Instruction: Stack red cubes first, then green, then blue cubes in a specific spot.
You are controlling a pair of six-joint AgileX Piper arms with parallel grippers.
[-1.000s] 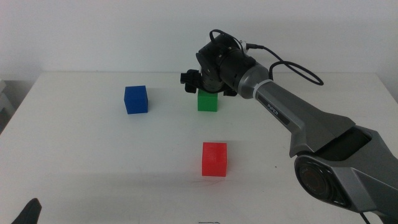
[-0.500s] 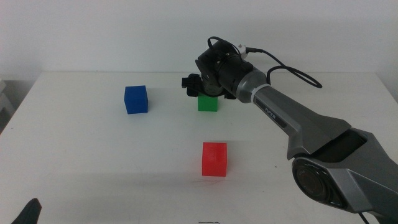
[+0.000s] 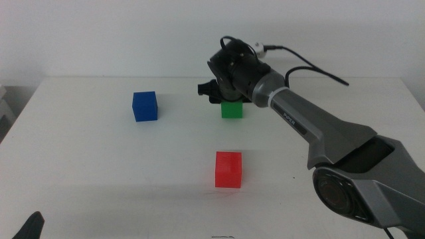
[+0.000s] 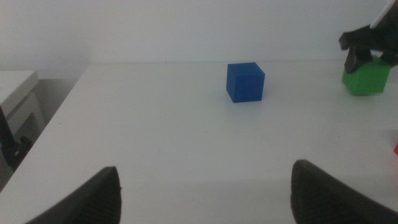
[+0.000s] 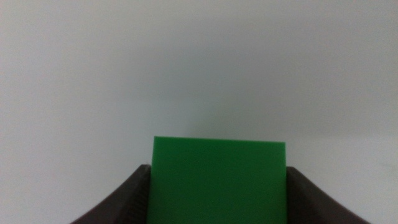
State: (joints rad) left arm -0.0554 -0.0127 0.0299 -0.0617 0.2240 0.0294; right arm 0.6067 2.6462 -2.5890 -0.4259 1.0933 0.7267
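My left claw waits at the near edge of the table, jaws spread wide with nothing between them. Ahead of it and apart sits the blue cube. The red cube rests alone on the white top, nearer to me than my right claw. That right claw reaches to the far side, jaws pressed against both flanks of the green cube, clamped on it. I cannot tell whether the green cube touches the table.
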